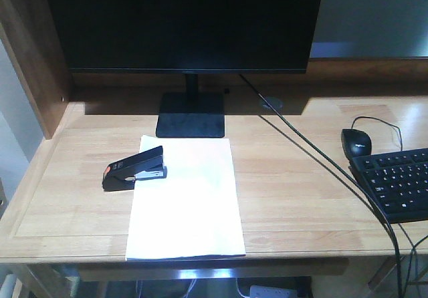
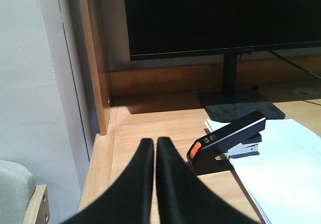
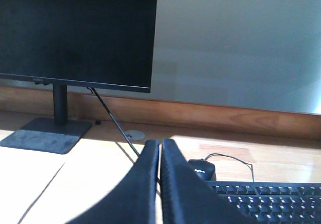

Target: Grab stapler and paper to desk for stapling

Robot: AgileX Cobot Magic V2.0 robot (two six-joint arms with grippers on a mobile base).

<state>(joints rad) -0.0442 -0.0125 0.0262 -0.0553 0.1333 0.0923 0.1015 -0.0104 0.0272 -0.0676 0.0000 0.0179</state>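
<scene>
Dark monitor (image 1: 184,21) at far centre, screen off, on a black flat-base stand (image 1: 191,114). Wood back ledge (image 1: 361,67) runs along the far edge behind it, pale wall (image 1: 371,17) above. Wood side panel (image 1: 33,57) stands upright at far left. Black cable (image 1: 314,152) runs from behind the monitor diagonally toward the near right. Round grommet (image 1: 271,103) sits right of the stand. Black mouse (image 1: 356,141) and black keyboard (image 1: 401,183) at right, mouse just beyond the keyboard. Bright light across the middle; hard shadow under the monitor. White power strip (image 1: 267,290) on the floor below the near edge.
</scene>
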